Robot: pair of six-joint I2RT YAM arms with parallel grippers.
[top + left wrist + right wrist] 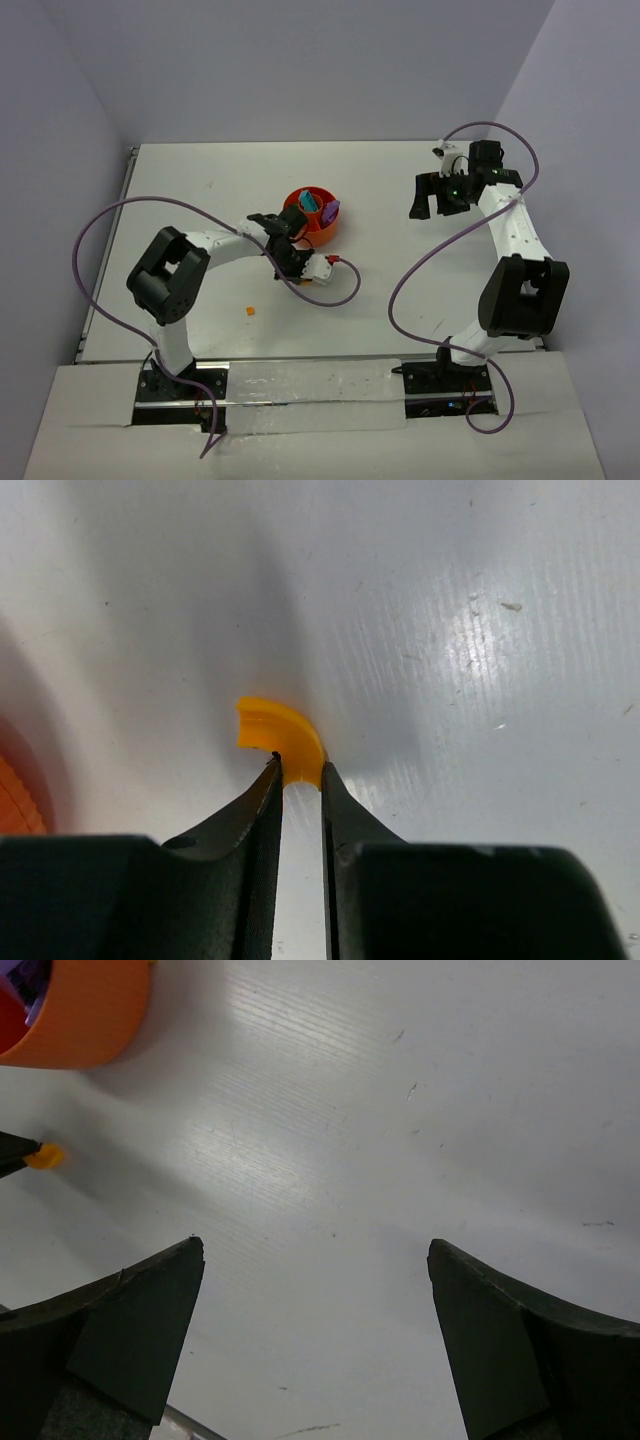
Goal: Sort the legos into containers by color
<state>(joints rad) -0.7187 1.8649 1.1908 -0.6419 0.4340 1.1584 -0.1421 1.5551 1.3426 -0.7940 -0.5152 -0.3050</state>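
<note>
Pinching the near end of a small curved orange lego [275,730], the left pincer [300,770] has its jaws almost together with the piece's tip caught between them. The rest of the arc curls ahead and to the left of the tips. The piece seems to lie on the white table [480,680], so I judge this to be the grasp before a lift. The orange divided bowl [322,234] sits just beyond this pincer, a short carry away, with a teal block [307,203] and a purple block [331,211] inside. The right pincer [315,1248] hangs released, wide and empty, well apart from the bowl, probably to leave room. Another tiny orange lego [250,311] lies well behind the left pincer.
</note>
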